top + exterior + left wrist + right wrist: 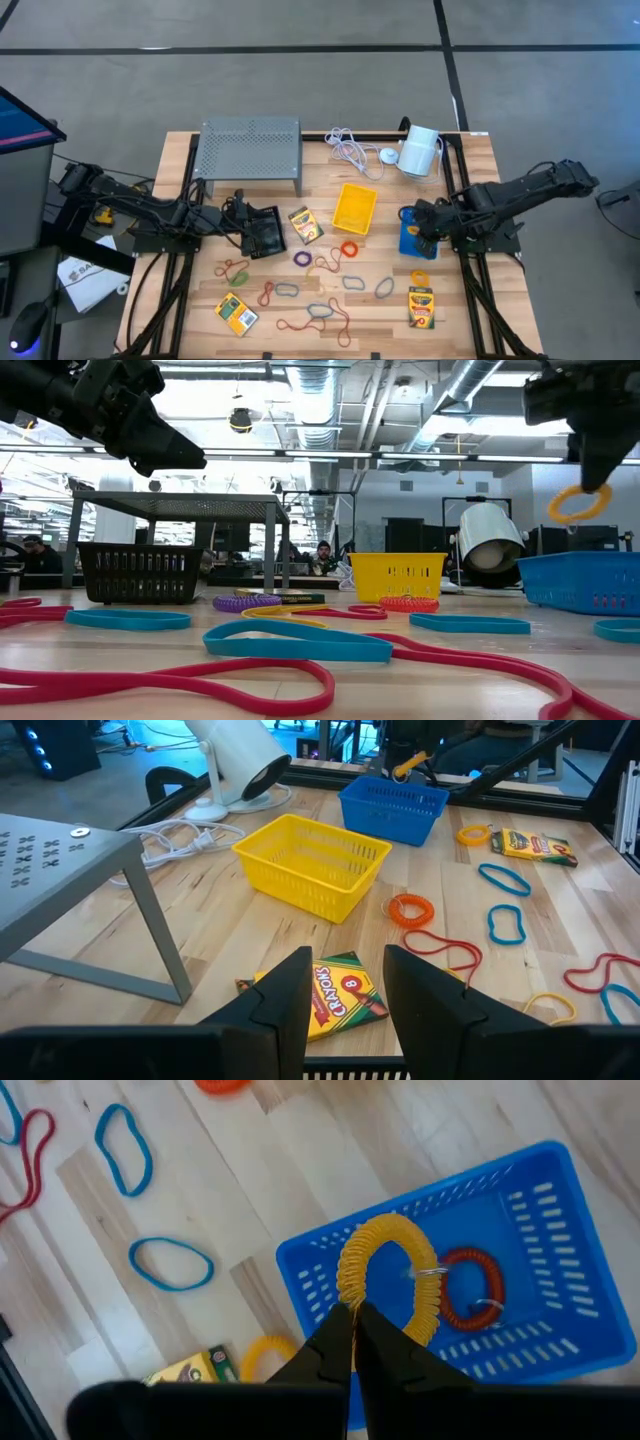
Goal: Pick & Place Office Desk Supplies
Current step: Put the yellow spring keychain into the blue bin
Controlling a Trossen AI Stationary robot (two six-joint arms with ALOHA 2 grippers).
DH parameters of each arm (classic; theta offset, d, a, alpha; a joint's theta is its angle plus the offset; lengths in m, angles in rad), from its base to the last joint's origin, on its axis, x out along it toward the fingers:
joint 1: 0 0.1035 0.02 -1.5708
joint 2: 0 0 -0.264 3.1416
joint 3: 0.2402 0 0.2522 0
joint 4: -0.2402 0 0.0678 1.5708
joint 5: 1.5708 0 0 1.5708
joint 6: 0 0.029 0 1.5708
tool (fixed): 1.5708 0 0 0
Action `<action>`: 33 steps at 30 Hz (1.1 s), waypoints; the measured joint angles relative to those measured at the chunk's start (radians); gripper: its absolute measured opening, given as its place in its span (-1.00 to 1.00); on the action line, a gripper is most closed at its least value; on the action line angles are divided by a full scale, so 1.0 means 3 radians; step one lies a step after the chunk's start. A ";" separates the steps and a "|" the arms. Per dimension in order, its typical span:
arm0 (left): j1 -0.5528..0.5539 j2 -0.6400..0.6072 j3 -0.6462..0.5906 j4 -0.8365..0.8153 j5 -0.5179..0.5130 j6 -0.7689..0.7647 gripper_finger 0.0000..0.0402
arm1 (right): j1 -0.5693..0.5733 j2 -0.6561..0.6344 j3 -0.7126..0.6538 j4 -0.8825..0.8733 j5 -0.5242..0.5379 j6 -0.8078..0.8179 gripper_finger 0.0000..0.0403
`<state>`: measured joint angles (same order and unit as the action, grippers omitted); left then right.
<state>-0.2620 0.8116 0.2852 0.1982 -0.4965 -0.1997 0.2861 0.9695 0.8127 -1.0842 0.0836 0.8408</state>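
The right gripper (pixel 352 1318) hangs above the blue bin (pixel 540 1210), its jaws pinched shut on the upper edge of a yellow coiled band (pixel 390 1275) that dangles as an upright loop. In the right wrist view the loop sits directly over the bin's open floor, where a red coiled band (pixel 470 1290) already lies. The low view shows the same yellow loop hanging from the jaws just above and inside the near rim of the bin, clear of it and not touching. So the relation the next move turns on is simple: the bin lies straight below the held band, and a release should drop it in, though the loop hangs toward one side wall, so it might catch the rim.

The left gripper (pixel 345 990) waits at the counter's left side over the black bin (pixel 262 232), its jaws partly open and empty. A crayon box (pixel 335 995) lies just beyond them, its long axis running slantwise across the gap between the jaws. The left arm is the nearer one for that box.

The yellow bin (pixel 354 207) stands between the two arms; loose coloured rubber bands (pixel 318 310) and two more crayon boxes lie scattered on the near half of the counter (pixel 470 310).
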 joint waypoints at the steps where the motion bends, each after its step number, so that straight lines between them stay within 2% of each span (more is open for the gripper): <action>1: 0.0000 0.0001 0.0000 0.0000 0.0000 0.0000 -0.39 | 0.0039 0.0000 0.0000 -0.0017 0.0019 0.0050 -1.00; 11: -0.0001 0.0001 0.0000 0.0000 0.0000 -0.0001 -0.39 | 0.0313 0.0168 -0.0034 -0.0045 0.0151 0.0296 -1.00; 16: 0.0000 0.0000 0.0000 0.0000 0.0000 0.0000 -0.39 | 0.0334 0.0314 -0.0176 -0.0052 0.0149 0.0343 -1.00; 33: 0.0000 0.0001 0.0000 0.0000 0.0001 -0.0001 -0.39 | 0.0326 0.0580 -0.0178 -0.0043 0.0166 0.0341 -1.00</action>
<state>-0.2619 0.8120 0.2852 0.1982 -0.4961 -0.2001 0.3840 1.1435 0.7593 -1.0970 0.1333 0.9432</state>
